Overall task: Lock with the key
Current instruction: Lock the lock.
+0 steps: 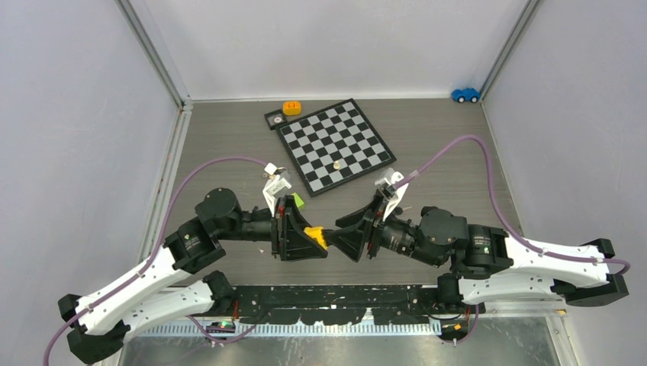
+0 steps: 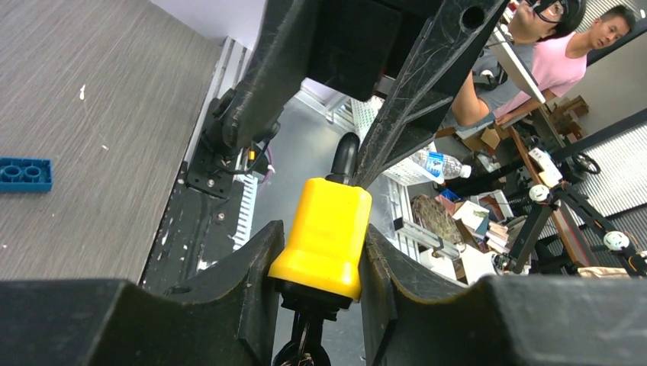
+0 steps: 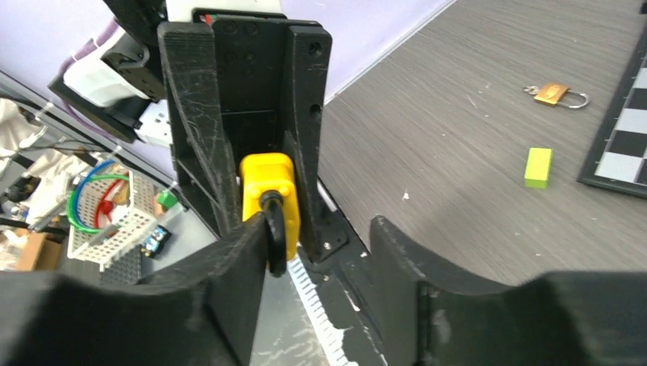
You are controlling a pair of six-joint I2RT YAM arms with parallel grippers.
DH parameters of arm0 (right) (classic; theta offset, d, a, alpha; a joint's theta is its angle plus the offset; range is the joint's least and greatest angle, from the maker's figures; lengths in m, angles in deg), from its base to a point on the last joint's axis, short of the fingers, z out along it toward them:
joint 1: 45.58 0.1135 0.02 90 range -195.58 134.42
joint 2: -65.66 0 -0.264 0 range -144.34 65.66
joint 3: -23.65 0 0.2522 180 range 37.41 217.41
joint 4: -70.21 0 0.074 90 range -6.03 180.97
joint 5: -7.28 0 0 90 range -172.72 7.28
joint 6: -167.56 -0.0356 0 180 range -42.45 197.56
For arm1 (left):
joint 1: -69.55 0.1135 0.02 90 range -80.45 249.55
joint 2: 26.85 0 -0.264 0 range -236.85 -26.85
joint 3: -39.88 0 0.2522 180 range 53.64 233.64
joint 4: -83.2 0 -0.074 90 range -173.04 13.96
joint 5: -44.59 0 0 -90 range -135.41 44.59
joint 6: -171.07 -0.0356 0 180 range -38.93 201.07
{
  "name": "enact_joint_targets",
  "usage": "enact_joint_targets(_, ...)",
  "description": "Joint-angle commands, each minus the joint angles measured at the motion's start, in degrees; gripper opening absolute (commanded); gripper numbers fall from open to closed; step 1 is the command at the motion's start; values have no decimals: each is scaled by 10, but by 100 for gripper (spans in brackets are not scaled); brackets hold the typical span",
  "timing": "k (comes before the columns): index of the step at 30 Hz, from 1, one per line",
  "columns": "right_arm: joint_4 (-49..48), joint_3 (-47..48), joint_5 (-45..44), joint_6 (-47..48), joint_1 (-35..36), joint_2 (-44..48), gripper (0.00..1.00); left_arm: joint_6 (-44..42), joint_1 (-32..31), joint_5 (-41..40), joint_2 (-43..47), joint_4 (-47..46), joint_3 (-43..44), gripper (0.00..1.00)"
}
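Note:
My left gripper is shut on a yellow padlock and holds it above the table's near edge. In the left wrist view the padlock sits between both fingers. A dark stub with a small ring hangs from the end towards the camera; it looks like the key in the keyhole, mostly hidden. My right gripper is open and faces the padlock. In the right wrist view its left finger is next to the black shackle; its jaws stand wide apart.
A chessboard lies at the back centre, with an orange block behind it. A green block and a brass padlock lie on the table. A blue brick lies right. A blue toy car sits far right.

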Motion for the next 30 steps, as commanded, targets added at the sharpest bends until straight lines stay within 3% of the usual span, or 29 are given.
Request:
enact_joint_targets(1, 48, 8, 0, -6, 5, 7, 60, -6, -9, 5, -6, -147, 25, 0)
enact_joint_targets(12, 39, 29, 44, 4, 5, 71, 62, -14, -9, -3, -8, -133, 18, 0)
enact_joint_targets(18, 9, 11, 59, 0, 5, 93, 54, -19, -9, -11, -9, -127, 15, 0)
enact_joint_targets(30, -4, 19, 37, 8, 5, 37, 51, -4, -9, 9, -17, -151, 13, 0)
